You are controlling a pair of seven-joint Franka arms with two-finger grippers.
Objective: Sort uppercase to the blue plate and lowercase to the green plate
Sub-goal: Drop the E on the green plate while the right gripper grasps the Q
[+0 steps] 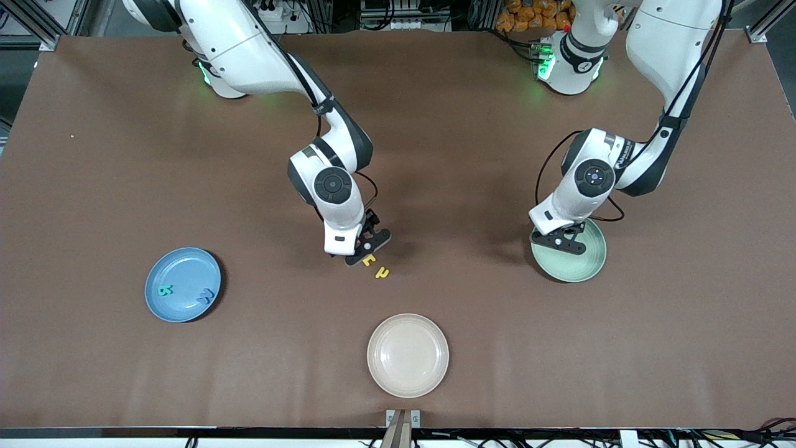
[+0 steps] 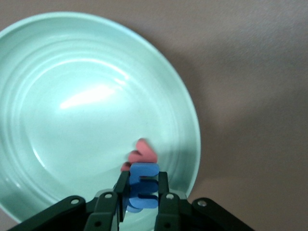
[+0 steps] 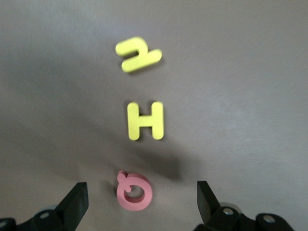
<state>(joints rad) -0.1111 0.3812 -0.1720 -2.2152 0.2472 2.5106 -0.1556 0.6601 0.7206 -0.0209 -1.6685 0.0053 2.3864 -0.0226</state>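
My left gripper hangs over the green plate, shut on a blue lowercase m. A red lowercase w lies in the green plate. My right gripper stands open low over the table's middle. Its fingers flank a red uppercase Q without touching it. The yellow uppercase H and a yellow h-like lowercase letter lie in a row past the Q. The blue plate holds a green R and a blue W.
A beige plate sits near the front edge, nearer the front camera than the yellow letters. The blue plate is toward the right arm's end of the table, the green plate toward the left arm's end.
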